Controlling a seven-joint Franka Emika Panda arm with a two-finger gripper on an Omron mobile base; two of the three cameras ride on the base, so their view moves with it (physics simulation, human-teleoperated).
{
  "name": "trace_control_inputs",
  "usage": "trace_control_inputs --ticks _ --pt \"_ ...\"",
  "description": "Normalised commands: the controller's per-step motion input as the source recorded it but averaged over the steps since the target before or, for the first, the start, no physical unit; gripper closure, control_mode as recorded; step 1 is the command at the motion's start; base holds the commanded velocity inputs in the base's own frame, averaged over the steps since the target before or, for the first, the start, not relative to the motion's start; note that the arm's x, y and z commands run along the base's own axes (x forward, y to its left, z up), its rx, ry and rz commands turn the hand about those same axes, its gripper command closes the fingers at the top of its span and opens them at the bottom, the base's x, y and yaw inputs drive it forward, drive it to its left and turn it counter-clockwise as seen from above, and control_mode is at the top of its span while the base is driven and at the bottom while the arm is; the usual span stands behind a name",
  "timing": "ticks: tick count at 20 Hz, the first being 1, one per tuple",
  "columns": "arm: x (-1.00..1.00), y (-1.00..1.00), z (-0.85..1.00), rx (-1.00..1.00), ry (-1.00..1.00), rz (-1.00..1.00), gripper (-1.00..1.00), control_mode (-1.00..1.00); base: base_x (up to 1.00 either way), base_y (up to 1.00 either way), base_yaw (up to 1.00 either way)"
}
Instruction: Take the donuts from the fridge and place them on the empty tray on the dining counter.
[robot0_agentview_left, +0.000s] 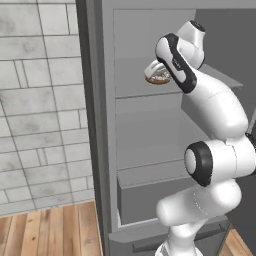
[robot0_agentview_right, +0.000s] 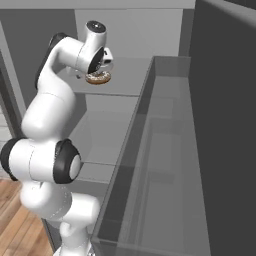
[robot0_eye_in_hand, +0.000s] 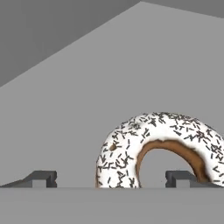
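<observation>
- The sprinkled donut (robot0_eye_in_hand: 131, 144) lies flat on a plain grey shelf (robot0_agentview_left: 145, 92) inside the open fridge (robot0_agentview_left: 100, 125), in the upper middle of the left base view.
- In the right base view the same donut sits at upper left, on the shelf just under the robot's hand.
- The gripper (robot0_eye_in_hand: 111, 179) is spread wide: in the hand view one dark fingertip stands at lower left and the other at lower right, with the donut's white-iced ring rising between them toward the right one.
- Whether the right tip touches the donut is hard to tell; nothing looks pinched.
- The fridge door (robot0_agentview_right: 165, 165) stands open at the right of the right base view.
</observation>
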Motion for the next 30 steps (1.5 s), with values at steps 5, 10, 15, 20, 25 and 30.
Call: trace_control_inputs --ticks 5,10,15,20,25,30 --pt "0.52 0.00 -0.08 0.00 0.00 0.00 -1.00 -1.00 0.00 0.00 0.00" --pt "0.09 0.01 -0.36 -0.02 0.00 0.00 -1.00 -1.00 0.00 0.00 0.00" --pt "-0.36 0.07 -0.50 -0.05 0.00 0.00 -1.00 -1.00 0.00 0.00 0.00" --pt "-0.20 0.06 -0.41 -0.03 0.00 0.00 -1.00 -1.00 0.00 0.00 0.00" --pt "0.00 0.04 -0.31 0.00 0.00 0.00 1.00 -1.00 0.00 0.00 0.00" --pt "-0.46 0.00 0.00 0.00 -0.01 0.00 1.00 -1.00 0.00 0.00 0.00"
